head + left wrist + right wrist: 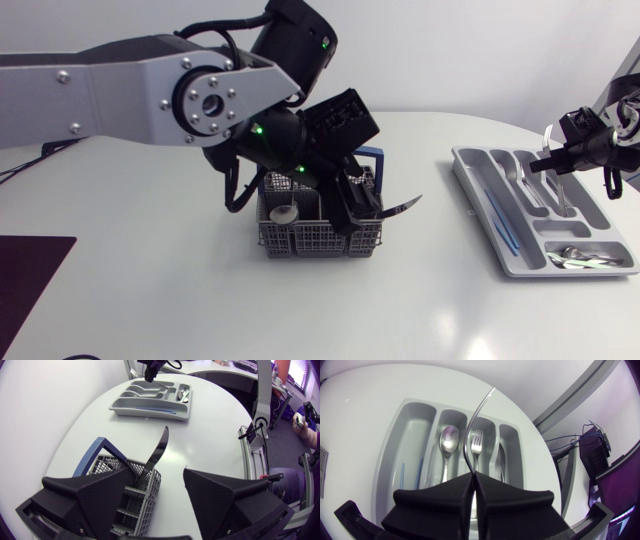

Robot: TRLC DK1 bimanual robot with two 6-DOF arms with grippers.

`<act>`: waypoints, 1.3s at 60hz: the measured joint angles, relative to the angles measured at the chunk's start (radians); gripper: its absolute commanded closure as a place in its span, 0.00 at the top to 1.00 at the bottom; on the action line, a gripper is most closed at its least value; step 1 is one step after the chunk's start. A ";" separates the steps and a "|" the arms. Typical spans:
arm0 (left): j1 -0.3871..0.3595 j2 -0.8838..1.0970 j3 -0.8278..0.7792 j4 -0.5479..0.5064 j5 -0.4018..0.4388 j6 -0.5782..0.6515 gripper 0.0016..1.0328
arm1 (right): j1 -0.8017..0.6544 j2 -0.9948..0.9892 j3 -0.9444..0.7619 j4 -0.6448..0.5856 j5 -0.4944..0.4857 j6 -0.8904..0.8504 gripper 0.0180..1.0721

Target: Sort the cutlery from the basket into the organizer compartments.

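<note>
Above the grey mesh basket with a blue handle (318, 228), left of centre on the white worktop (200, 300), my left arm hangs nose-down, presumably lined up for the next pick. The left tool (156, 472) is spread wide, one broad finger to either side of the basket's near corner. It holds nothing. A dark, glossy table knife (159, 450) leans out of the basket between the two fingers, touching neither as far as I can see. Its blade slants away from the basket towards the right, which leaves it the easiest piece to take. A steel spoon (284, 212) lies inside the basket, on the side away from the knife.

Well to the right of the basket sits the grey plastic organizer tray (478, 200). The right tool (472, 476) hovers over it, fingers pinched close on a slim steel piece of cutlery (469, 430) that curves away from them. Seen edge-on, its type is unclear. It hangs over the middle slots, where a steel tray spoon (448, 439) and a steel fork (476, 440) lie side by side, so I judge it is being lined up for release.
</note>
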 measured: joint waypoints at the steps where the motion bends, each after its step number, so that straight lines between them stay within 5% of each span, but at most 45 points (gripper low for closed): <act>1: -0.002 0.000 0.001 0.000 -0.003 -0.001 0.73 | -0.001 0.006 0.008 0.000 0.005 0.000 0.06; 33: -0.010 0.011 0.006 0.005 -0.007 -0.021 0.73 | 0.032 0.255 0.157 0.094 0.228 0.002 0.07; 45: -0.010 0.013 0.006 0.006 -0.007 -0.021 0.73 | 0.054 0.322 0.222 0.090 0.244 0.002 0.09; 52: -0.010 0.013 0.006 0.006 -0.007 -0.021 0.73 | 0.054 0.342 0.251 0.090 0.252 0.002 0.23; 75: -0.021 0.013 0.006 0.006 -0.011 -0.022 0.73 | 0.054 0.377 0.265 0.064 0.251 0.003 0.23; 78: -0.023 0.013 0.006 0.006 -0.014 -0.022 0.73 | 0.054 0.373 0.261 0.065 0.235 0.003 0.30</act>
